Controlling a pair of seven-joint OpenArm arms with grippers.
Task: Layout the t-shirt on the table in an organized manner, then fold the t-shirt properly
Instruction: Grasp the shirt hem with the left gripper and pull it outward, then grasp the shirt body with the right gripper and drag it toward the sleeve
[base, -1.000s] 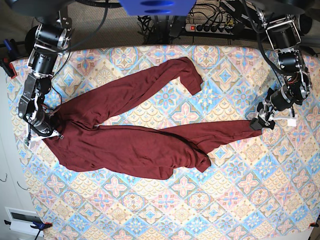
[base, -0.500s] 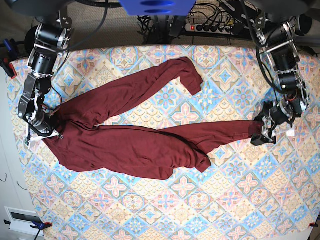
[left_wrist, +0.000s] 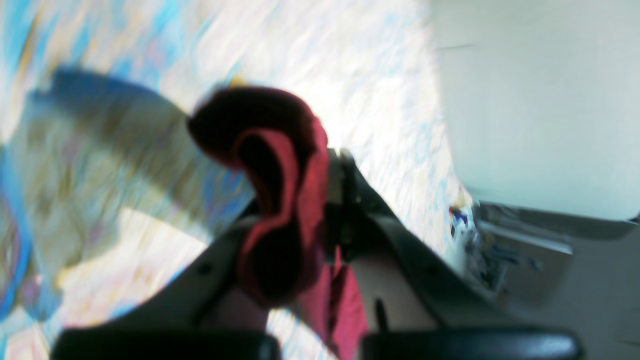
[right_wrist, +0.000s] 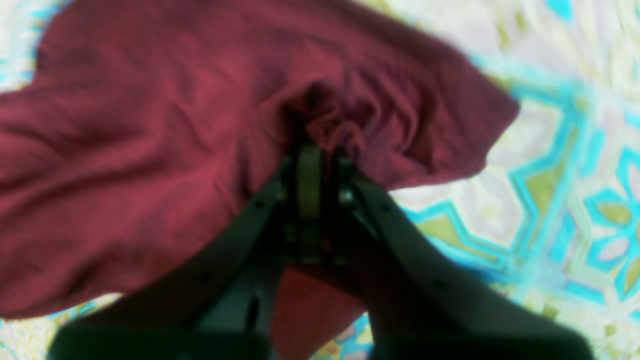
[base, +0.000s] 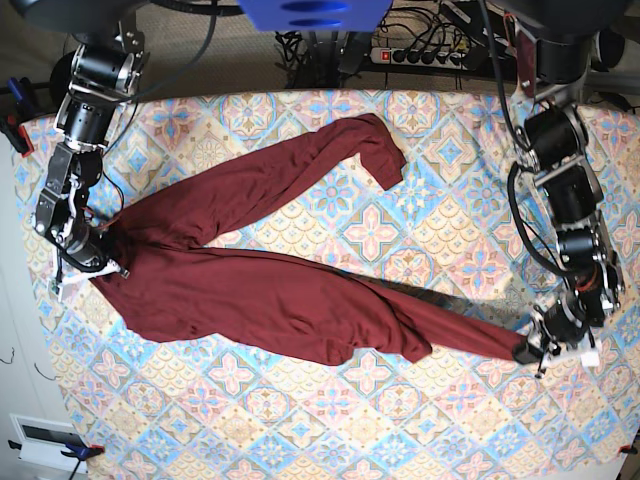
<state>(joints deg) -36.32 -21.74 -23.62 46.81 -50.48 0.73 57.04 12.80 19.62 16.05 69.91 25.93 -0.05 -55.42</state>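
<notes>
**Both grippers clamped on the shirt, sleeve drawn toward the near right corner**

Nearest me in the base view, I see the left gripper (base: 530, 350) low on the picture's right side, jaws shut on the cuff of one long sleeve. My left wrist view is blurred, but it shows a fold of maroon cloth (left_wrist: 280, 200) pinched between the fingers and lifted off the patterned cover.

The sleeve runs taut and diagonal from that cuff up to the body of the t-shirt (base: 260, 300), which lies rumpled across the middle of the table (base: 330, 430).

On the picture's left edge, the right gripper (base: 88, 262) is closed on the bunched end of the garment; my right wrist view shows the fabric (right_wrist: 165, 125) gathered at the fingertips.

Farthest, the second sleeve (base: 370, 140) lies slack, angled toward the back edge, its end folded over.
</notes>
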